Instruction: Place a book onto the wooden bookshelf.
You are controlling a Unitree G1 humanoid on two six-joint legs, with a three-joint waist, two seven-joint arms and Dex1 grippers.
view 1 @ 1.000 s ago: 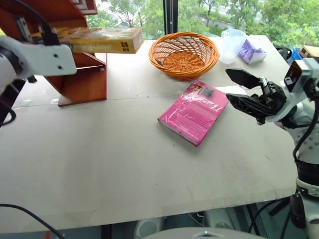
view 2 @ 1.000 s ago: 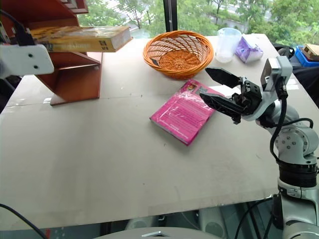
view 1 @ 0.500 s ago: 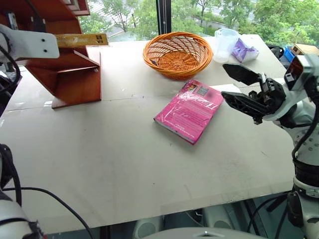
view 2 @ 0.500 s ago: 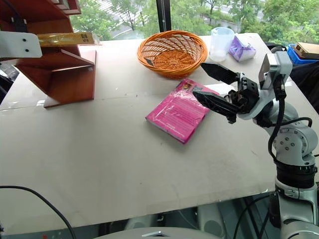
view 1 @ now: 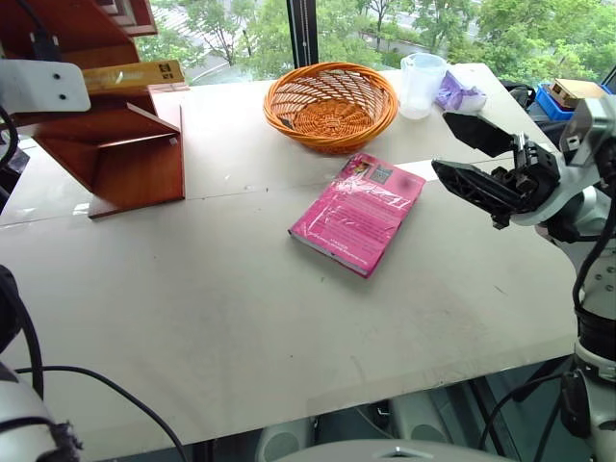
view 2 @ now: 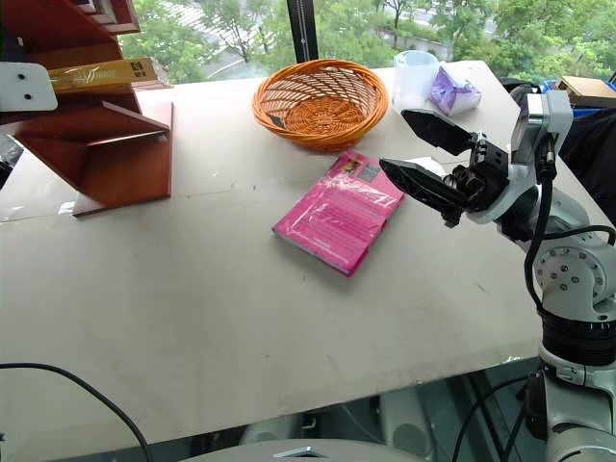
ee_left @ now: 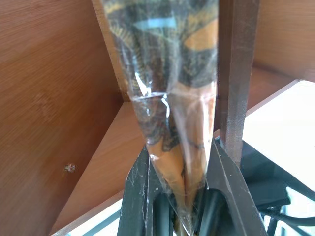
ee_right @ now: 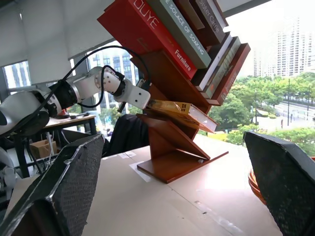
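Observation:
The yellow-orange book (view 1: 137, 75) in its glossy wrap is held nearly level at the far left, reaching in among the slanted boards of the reddish-brown wooden bookshelf (view 1: 135, 164). My left gripper (ee_left: 179, 147) is shut on the book's near edge, with wooden boards (ee_left: 54, 98) close on both sides. The right wrist view shows the book (ee_right: 170, 107) lying above the lower zigzag board. My right gripper (view 1: 440, 141) hovers open and empty above the table at the right, just beside a pink book (view 1: 356, 212).
An orange wicker basket (view 1: 330, 101) stands at the back centre, with a clear cup (view 1: 423, 82) and a purple bag (view 1: 459, 91) to its right. Other books (ee_right: 172, 24) fill the shelf's upper slots. The pale table (view 1: 241, 318) stretches towards me.
The left gripper has carried the yellow-orange book leftward, deeper into the bookshelf, so less of it sticks out. The camera has shifted. The right gripper stays open in place.

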